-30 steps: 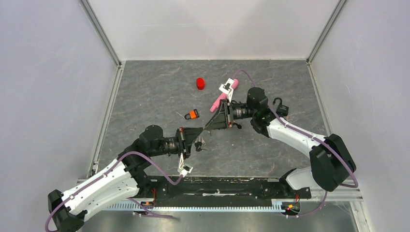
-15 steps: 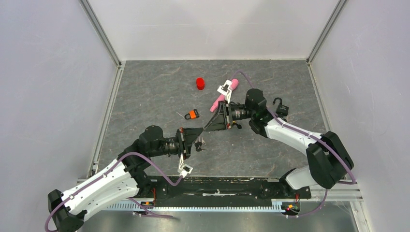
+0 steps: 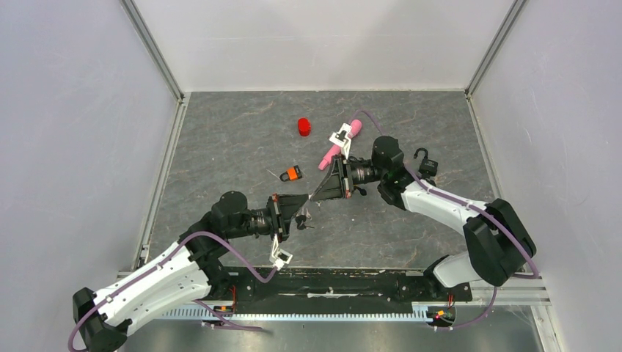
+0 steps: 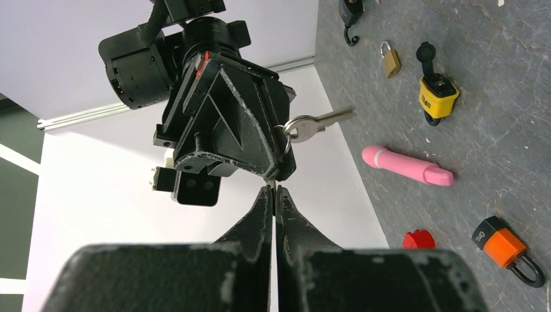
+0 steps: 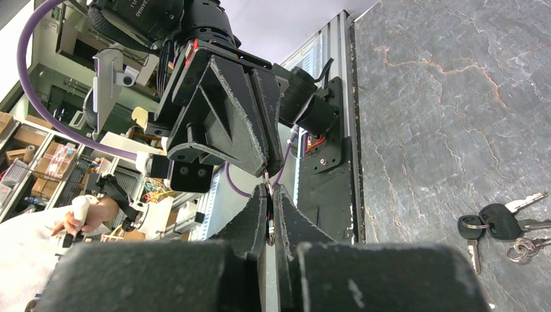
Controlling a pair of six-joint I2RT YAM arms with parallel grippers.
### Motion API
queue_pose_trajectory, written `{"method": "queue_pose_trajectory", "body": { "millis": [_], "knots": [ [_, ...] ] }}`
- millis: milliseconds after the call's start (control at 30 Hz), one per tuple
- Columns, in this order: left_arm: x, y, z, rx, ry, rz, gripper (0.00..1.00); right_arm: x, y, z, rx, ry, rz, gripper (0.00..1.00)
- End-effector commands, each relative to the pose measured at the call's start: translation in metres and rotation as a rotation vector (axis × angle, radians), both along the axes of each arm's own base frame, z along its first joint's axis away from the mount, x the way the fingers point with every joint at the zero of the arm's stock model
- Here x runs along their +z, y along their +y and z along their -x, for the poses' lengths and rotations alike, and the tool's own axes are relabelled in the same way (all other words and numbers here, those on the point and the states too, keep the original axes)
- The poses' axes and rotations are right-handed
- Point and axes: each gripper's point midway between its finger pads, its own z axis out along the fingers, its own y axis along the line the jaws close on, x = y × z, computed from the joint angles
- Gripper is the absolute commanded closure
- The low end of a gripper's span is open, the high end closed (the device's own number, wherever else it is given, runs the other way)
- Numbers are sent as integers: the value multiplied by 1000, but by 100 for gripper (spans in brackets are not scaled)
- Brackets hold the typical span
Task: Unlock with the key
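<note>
A silver key (image 4: 321, 123) on a ring hangs in the air between my two grippers, which meet tip to tip over the middle of the table. In the top view my left gripper (image 3: 304, 204) is shut on the thin metal at its tips. The right gripper (image 5: 268, 192) is shut on the key's ring (image 5: 268, 221), and the key's blade sticks out sideways beside it. An orange padlock (image 3: 293, 174) lies just beyond the grippers. A yellow padlock (image 4: 438, 94), a brass padlock (image 4: 390, 58) and a black padlock (image 3: 424, 163) lie further off.
A bunch of black-headed keys (image 5: 500, 224) lies on the grey table (image 3: 220, 139) under the grippers. A pink cylinder (image 3: 337, 144) and a red cap (image 3: 304, 127) lie toward the back. White walls close in the left, right and far sides.
The right gripper's fingers have closed onto the key ring at the left gripper's tips, and the right arm has edged slightly left. The left arm has stayed still.
</note>
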Motion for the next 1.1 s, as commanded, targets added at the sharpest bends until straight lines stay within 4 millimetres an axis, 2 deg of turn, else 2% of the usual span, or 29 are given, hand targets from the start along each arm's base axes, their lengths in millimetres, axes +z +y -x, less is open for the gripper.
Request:
{"method": "queue_pose_trajectory", "body": {
  "millis": [0, 167, 267, 367, 400, 433, 467, 533, 567, 600, 667, 700, 733, 833, 867, 967, 1067],
  "knots": [
    [5, 1, -1, 11, -17, 29, 97, 11, -4, -2, -26, -74, -46, 100],
    [8, 7, -14, 125, 197, 194, 76, 6, -18, -23, -164, -89, -39, 100],
    [12, 9, -24, 230, 499, 359, 59, -5, -31, -38, -278, -93, -16, 100],
    [12, 6, -28, 331, 848, 473, 46, -25, -48, -58, -414, -99, 62, 100],
    [10, 3, -28, 371, 970, 495, 41, -32, -53, -64, -460, -107, 95, 100],
    [4, 1, -32, 433, 1075, 510, 31, -36, -59, -69, -502, -118, 116, 100],
    [4, 1, -36, 505, 1194, 555, 28, -39, -65, -73, -538, -130, 129, 100],
    [-5, 4, -48, 708, 1397, 647, 25, -42, -76, -80, -609, -143, 145, 100],
    [-18, 9, -55, 844, 1456, 660, 23, -44, -82, -84, -646, -148, 155, 100],
    [-22, 10, -58, 942, 1518, 680, 21, -47, -88, -87, -679, -151, 169, 100],
    [-44, 19, -62, 1195, 1590, 661, 18, -52, -98, -92, -732, -152, 193, 100],
    [-45, 20, -65, 1284, 1618, 691, 17, -54, -102, -93, -747, -148, 204, 100],
    [-55, 22, -66, 1385, 1628, 665, 18, -56, -106, -94, -766, -146, 212, 100],
    [-53, 4, -72, 1489, 1666, 554, 18, -66, -120, -97, -820, -138, 247, 100],
    [-50, -3, -73, 1507, 1685, 524, 22, -68, -126, -98, -842, -144, 257, 100],
    [-60, -14, -82, 1599, 1714, 543, 37, -75, -141, -100, -908, -165, 282, 100],
    [-65, -33, -92, 1575, 1772, 615, 36, -80, -154, -100, -963, -181, 302, 100]
  ]
}}
